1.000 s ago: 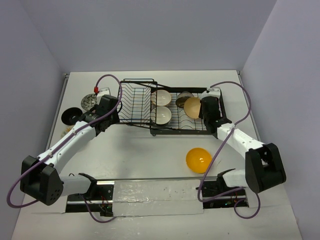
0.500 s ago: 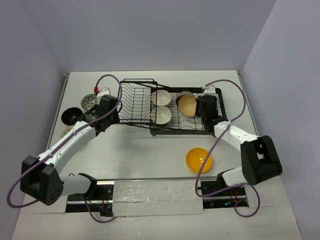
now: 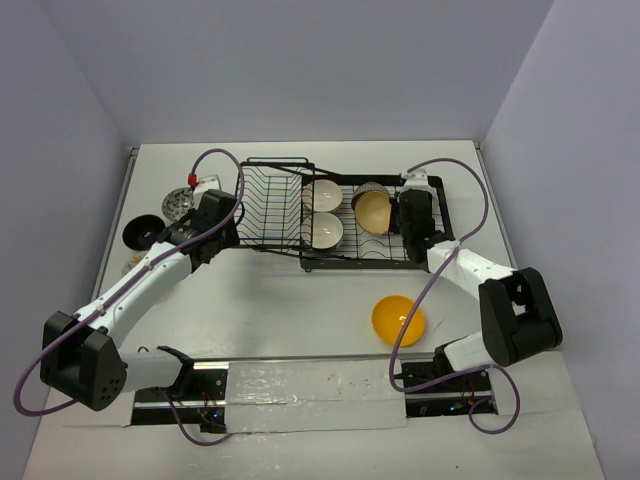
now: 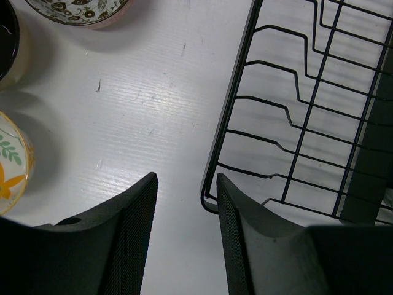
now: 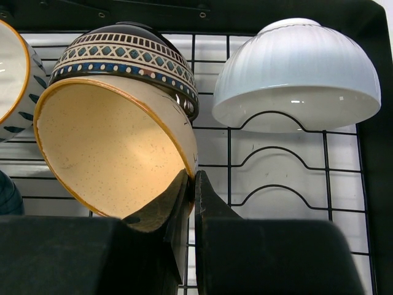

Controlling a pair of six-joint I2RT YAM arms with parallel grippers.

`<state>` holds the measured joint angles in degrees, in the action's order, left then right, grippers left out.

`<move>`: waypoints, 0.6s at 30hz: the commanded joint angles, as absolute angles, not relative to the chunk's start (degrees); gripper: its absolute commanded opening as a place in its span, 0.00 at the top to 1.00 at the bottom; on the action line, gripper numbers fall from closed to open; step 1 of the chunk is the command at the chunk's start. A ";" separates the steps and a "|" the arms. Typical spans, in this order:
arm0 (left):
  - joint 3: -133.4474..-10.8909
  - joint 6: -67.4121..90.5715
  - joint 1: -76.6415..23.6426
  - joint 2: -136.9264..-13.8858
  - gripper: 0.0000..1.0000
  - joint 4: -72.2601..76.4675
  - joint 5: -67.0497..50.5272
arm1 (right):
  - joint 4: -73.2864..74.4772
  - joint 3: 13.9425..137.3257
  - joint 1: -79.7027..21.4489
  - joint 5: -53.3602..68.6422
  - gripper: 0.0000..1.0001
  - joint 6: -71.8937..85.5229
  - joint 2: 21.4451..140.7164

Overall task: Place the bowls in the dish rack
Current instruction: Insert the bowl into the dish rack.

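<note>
**A:** Claws first. How do they stand?

**B:** The left gripper [image 4: 184,212] is about half open over bare table [image 4: 153,92], just off a left corner of the dish rack [image 4: 295,147], and it holds nothing. The corner wire lies right beside one finger [image 4: 245,246]; I cannot tell whether they touch. The right gripper [image 5: 190,190] is pinched narrow on the rim of the tan bowl [image 5: 104,147], with one finger inside it and one outside.

**A:** Where are the bowls?

**B:** An orange-yellow bowl [image 3: 398,320] sits upright on the table on the rack's near side, well apart from it. The tan bowl is tipped on its side on the rack's flat tray, leaning on a patterned bowl [image 5: 129,52] behind it. A ribbed bowl [image 5: 295,67] is tipped mouth-down beside that one. In the rack's middle sit a cream bowl [image 3: 322,231] and, behind it, a white bowl [image 3: 322,193]. Off the rack's left side are a leaf-painted bowl [image 4: 9,163], a black bowl [image 4: 5,37] and a floral bowl [image 4: 80,9].

**A:** Anything hard to see?

**B:** Those three are cut off by the edge of the left wrist view. From above, the right arm [image 3: 470,270] covers the ribbed bowl. A dark teal shape [image 5: 7,190] at the edge of the right wrist view is too cropped to name.

**A:** Surfaces?

**B:** The rack is thin black wire with kinked bars inside a solid dark rim. The tan bowl is speckled inside with a brown lip. The patterned one carries blue diamonds and white dots, and the ribbed one is glossy white. The finger pads are finely textured black.
</note>
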<state>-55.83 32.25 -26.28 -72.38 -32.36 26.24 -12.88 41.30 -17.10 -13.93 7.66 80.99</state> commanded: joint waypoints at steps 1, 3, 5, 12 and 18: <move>-55.81 31.29 -26.37 -72.69 0.51 -34.28 23.47 | -18.90 45.17 -17.14 -14.94 1.00 7.12 80.77; -55.81 31.20 -26.37 -72.69 0.51 -34.28 23.29 | -19.07 45.26 -17.14 -14.85 1.00 6.86 81.12; -55.81 31.20 -26.37 -72.60 0.51 -34.28 23.20 | -19.51 45.26 -17.23 -14.94 1.00 6.07 81.30; -55.90 31.11 -26.37 -72.77 0.51 -34.10 22.41 | -18.99 45.00 -17.40 -14.77 1.00 4.22 81.21; -55.99 31.03 -26.37 -73.04 0.52 -34.19 21.88 | -13.64 48.59 -20.38 -18.89 1.00 0.98 79.63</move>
<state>-55.83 32.14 -26.02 -72.38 -32.29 25.45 -11.05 43.09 -17.98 -15.07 3.38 81.80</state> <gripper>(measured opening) 0.483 0.105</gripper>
